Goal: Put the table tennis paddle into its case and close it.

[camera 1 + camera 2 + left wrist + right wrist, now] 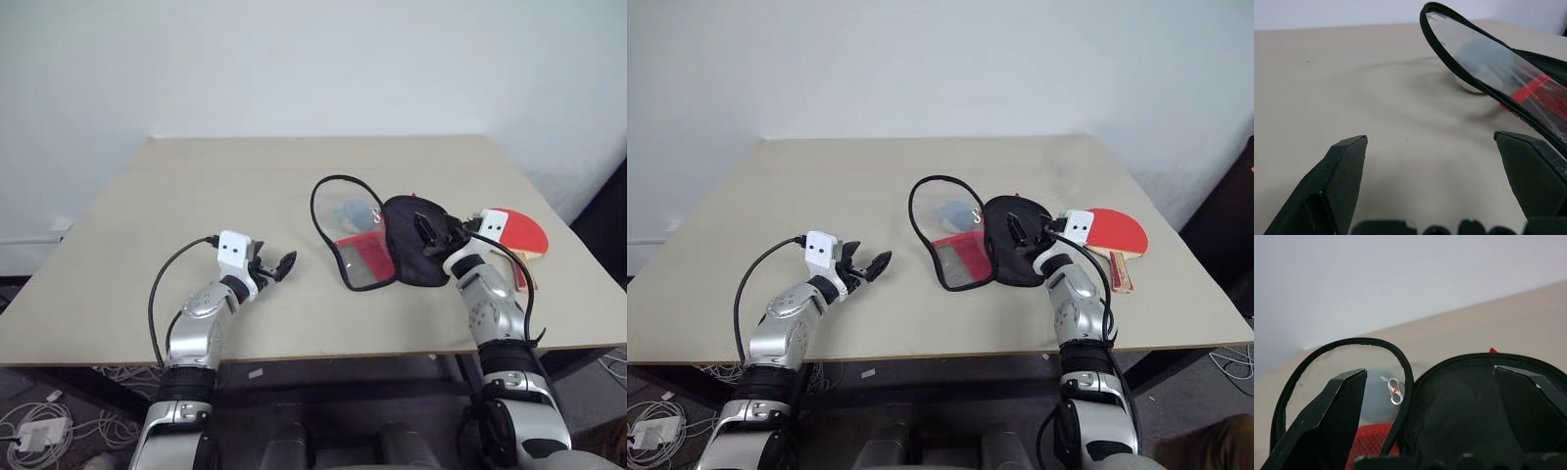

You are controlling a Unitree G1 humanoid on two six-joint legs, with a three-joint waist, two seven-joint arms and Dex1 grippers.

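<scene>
The case (pixel 411 257) lies unzipped in the middle of the table, its black-lined half spread flat. Its clear window flap (pixel 345 227), with red mesh at the near end, stands tilted up to the left. The table tennis paddle (pixel 519 229) lies red face up just right of the case, its handle (pixel 519 272) pointing toward the near edge. My right gripper (pixel 431 237) is open over the black lining, which shows between its fingers (pixel 1342 401) in the right wrist view. My left gripper (pixel 277 266) is open and empty, a short way left of the flap's rim (pixel 1469 73).
A small pale rounded object (pixel 353 210) sits on the table (pixel 196 186) behind the clear flap. A metal zip pull (pixel 1395 391) hangs at the flap's rim. Bare tabletop stretches to the left and far side. The near edge runs just under both forearms.
</scene>
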